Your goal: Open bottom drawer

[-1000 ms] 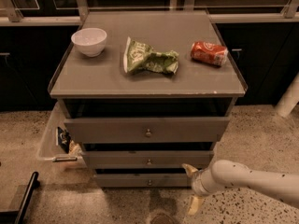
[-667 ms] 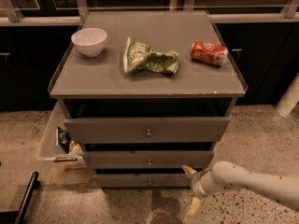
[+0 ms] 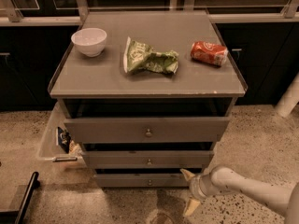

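Cabinet: grey, three drawer fronts stacked, seen from above and in front. The tallest front is on top and the mid-sized front is below it. The bottom drawer is the slim panel nearest the floor. We judge it is not yet pulled, as its front sits no further out than the one above.

Arm: it enters low from the right, close to the speckled floor.

Gripper: it is at the right end of the bottom drawer's front, well to the right of centre. The fingers are spread wide, one tip up by the panel's upper corner and the other down toward the floor. They hold nothing.

Risks, as we judge them:
- With the jaws this far off centre, a closure would catch the panel's end or the cabinet's side, not the handle. A pull from there could skew the drawer in its runners and jam it.
- The upper finger is near the mid-sized front's lower edge. A small rise could hook that drawer, and the wrong one would open.
- The lower finger is near the floor, so any downward correction could scrape it.

Soda can: it lies on its side on the cabinet top, so a jolt to the cabinet could roll it off.

Knob: tiny, round and metal. A grip could slip off it, and a wide approach could miss it.
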Robot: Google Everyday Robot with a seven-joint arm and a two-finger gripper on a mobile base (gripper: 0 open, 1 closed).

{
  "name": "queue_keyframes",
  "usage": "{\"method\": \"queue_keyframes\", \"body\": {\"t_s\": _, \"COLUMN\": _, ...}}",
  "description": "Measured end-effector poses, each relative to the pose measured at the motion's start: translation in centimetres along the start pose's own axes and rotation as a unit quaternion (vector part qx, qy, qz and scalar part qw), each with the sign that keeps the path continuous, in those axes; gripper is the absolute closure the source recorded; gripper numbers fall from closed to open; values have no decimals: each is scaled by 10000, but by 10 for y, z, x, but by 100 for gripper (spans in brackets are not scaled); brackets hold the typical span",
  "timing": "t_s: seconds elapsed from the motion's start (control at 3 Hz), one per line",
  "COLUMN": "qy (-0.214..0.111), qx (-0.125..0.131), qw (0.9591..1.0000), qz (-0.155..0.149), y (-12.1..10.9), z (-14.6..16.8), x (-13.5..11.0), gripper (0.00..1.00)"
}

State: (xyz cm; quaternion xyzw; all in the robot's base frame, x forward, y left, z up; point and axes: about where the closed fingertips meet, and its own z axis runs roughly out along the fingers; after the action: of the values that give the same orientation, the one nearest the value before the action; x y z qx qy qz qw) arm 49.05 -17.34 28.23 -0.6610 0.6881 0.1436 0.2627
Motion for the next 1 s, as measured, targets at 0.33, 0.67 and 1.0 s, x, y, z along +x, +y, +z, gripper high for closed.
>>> {"method": "queue_keyframes", "body": {"t_s": 0.33, "qy": -186, "qx": 144, "qw": 9996, "qz": -129, "y": -5, "z": 45, "x": 29, "gripper": 0}}
{"method": "queue_keyframes", "body": {"t_s": 0.67, "qy": -170, "qx": 182, "qw": 9996, "qz": -119, "y": -8, "z": 51, "x": 32, "gripper": 0}}
{"method": "queue_keyframes", "body": {"t_s": 1.0, "qy": -179, "qx": 336, "qw": 9990, "qz": -224, "y": -17, "z": 57, "x": 35, "gripper": 0}}
